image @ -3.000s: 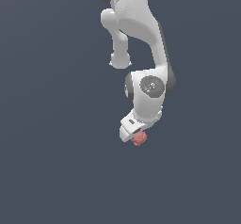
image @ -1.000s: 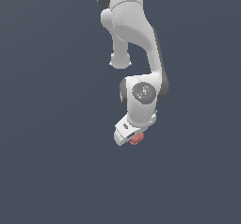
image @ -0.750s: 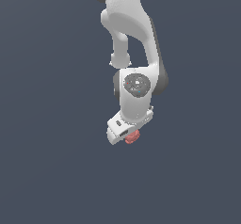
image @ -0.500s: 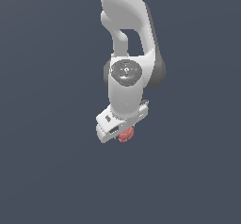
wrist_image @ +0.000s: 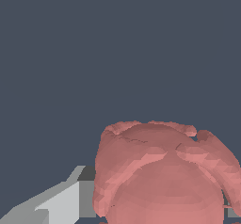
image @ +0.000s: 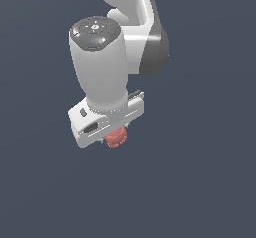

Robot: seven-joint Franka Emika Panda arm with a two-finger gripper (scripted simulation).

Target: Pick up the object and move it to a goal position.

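The object [image: 116, 138] is a small, bumpy pinkish-red blob that pokes out just under the white hand of the arm in the exterior view. My gripper [image: 115, 136] is shut on it; the hand hides the fingers there. In the wrist view the object [wrist_image: 160, 176] fills much of the picture, and one grey finger [wrist_image: 61, 202] presses against its side. The other finger is barely visible at the picture's edge. Hand and object hang over a plain dark grey ground, much closer to the exterior camera than before.
Above the hand rise the white arm links and the dark-capped wrist joint [image: 95, 32]. Around them there is only uniform dark grey ground [image: 210, 182], with no other objects or edges.
The arm has carried the held object toward the exterior view's left and much nearer the camera, so hand and blob look far larger. The grip has stayed shut on the blob throughout.
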